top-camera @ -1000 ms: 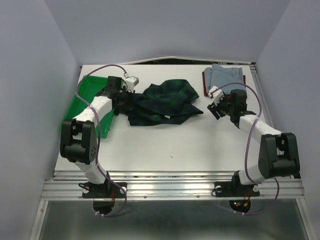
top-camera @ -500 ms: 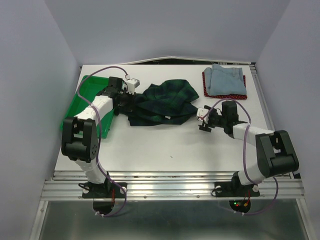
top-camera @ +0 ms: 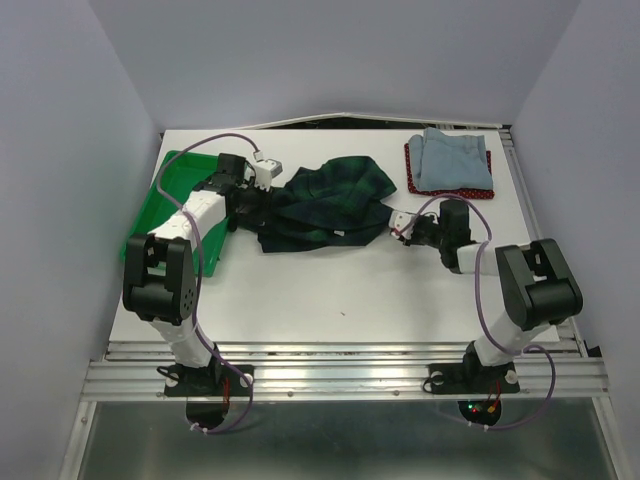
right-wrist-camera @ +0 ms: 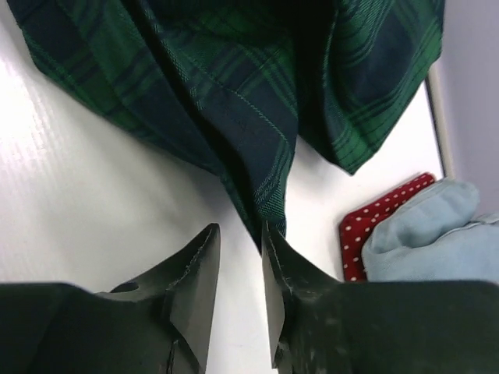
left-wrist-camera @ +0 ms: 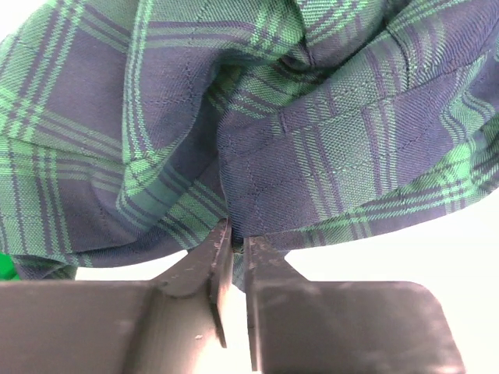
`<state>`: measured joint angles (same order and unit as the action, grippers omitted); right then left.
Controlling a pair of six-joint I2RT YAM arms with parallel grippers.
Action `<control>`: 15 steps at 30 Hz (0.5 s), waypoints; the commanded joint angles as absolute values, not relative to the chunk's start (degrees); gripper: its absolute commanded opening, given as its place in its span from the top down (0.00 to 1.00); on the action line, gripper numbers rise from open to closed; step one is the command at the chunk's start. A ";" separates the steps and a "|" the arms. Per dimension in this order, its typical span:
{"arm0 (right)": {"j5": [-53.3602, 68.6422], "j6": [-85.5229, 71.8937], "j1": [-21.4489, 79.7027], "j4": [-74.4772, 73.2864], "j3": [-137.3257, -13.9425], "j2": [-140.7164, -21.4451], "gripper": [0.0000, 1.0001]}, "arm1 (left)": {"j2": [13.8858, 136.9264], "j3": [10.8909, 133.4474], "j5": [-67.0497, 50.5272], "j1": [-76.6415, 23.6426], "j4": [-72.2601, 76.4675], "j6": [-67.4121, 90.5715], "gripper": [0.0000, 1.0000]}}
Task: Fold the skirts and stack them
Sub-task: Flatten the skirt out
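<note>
The plaid skirt (top-camera: 325, 205) lies crumpled at the table's middle back. My left gripper (top-camera: 246, 203) is at its left edge, beside the tray. In the left wrist view a fold of the plaid skirt (left-wrist-camera: 312, 117) is pinched between the nearly closed tips of the left gripper (left-wrist-camera: 234, 234). My right gripper (top-camera: 398, 226) is low at the skirt's right corner. In the right wrist view the right gripper (right-wrist-camera: 240, 230) stands narrowly open, with the plaid skirt's (right-wrist-camera: 234, 93) pointed corner touching the right finger's tip and bare table in the gap. The folded denim skirt (top-camera: 452, 155) lies on the red dotted skirt (top-camera: 470, 188).
A bright green tray (top-camera: 170, 190) sits at the table's left edge, under the left forearm. The denim skirt (right-wrist-camera: 437, 234) and red dotted skirt (right-wrist-camera: 374, 226) pile is just behind and to the right of the right gripper. A metal rail runs along the table's near edge.
My right arm has swung left and down from beside the folded pile to the plaid skirt's right corner, and its jaws have narrowed. The left gripper has stayed at the skirt's left edge.
</note>
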<state>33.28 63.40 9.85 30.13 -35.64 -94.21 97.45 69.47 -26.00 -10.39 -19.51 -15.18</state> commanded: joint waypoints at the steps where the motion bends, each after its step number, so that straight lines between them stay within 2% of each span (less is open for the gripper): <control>1: 33.31 63.46 10.28 34.19 -38.67 -94.22 0.85 | 95.10 72.33 -28.04 -10.11 -21.09 -17.22 0.77; 2: 33.40 63.11 10.28 34.28 -38.58 -94.04 0.95 | 94.75 72.33 -27.78 -10.11 -21.27 -17.40 0.76; 3: 33.31 63.02 10.28 34.63 -38.50 -93.69 0.99 | 94.57 72.42 -27.69 -10.11 -21.36 -17.49 0.76; 9: 33.40 63.71 10.28 32.71 -36.56 -89.48 0.99 | 92.73 72.42 -26.54 -10.02 -22.41 -19.60 0.76; 10: 33.22 64.24 10.28 30.43 -37.17 -89.12 0.90 | 92.55 72.42 -26.54 -10.02 -22.41 -19.69 0.76; 11: 32.96 63.46 10.28 27.71 -38.92 -88.95 0.60 | 92.46 72.51 -26.37 -9.93 -22.41 -19.69 0.76; 13: 31.29 64.42 10.28 26.81 -39.11 -89.29 0.24 | 92.64 72.69 -26.46 -10.02 -22.67 -19.86 0.76; 14: 32.51 64.86 8.63 27.15 -39.02 -89.64 0.00 | 92.64 72.69 -26.37 -9.93 -22.50 -19.86 0.76; 15: 33.65 65.04 7.66 27.51 -39.02 -90.08 0.00 | 92.81 72.60 -26.45 -10.02 -22.50 -19.78 0.76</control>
